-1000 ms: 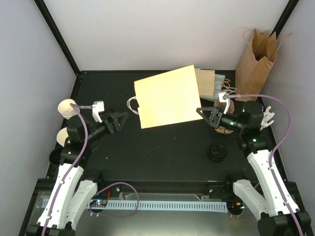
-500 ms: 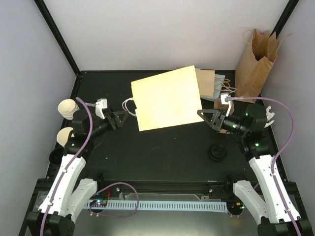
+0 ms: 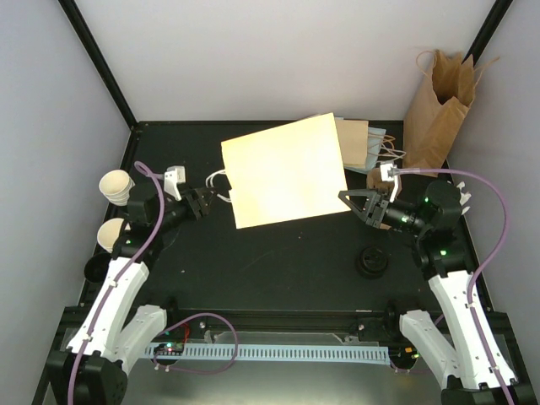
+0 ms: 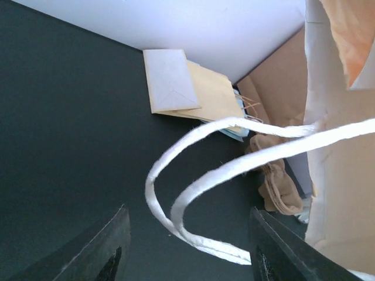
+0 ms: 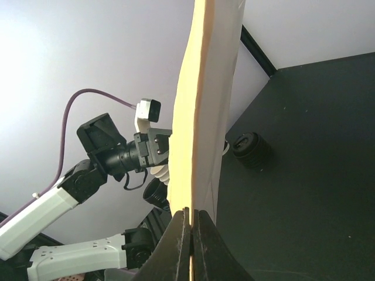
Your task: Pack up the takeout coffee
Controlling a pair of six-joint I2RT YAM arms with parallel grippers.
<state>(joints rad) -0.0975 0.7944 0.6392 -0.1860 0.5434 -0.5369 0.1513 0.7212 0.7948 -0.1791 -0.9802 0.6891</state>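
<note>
Near the white handles (image 4: pixel 258 161) of the paper bag (image 3: pixel 283 173), left gripper (image 3: pixel 206 203) closer

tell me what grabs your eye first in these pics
The big pale yellow paper bag in the middle of the table, its right edge pinched by the right end effector. The left end effector sits open at the bag's white handles, and a tall brown bag stands in the far right corner.
</note>
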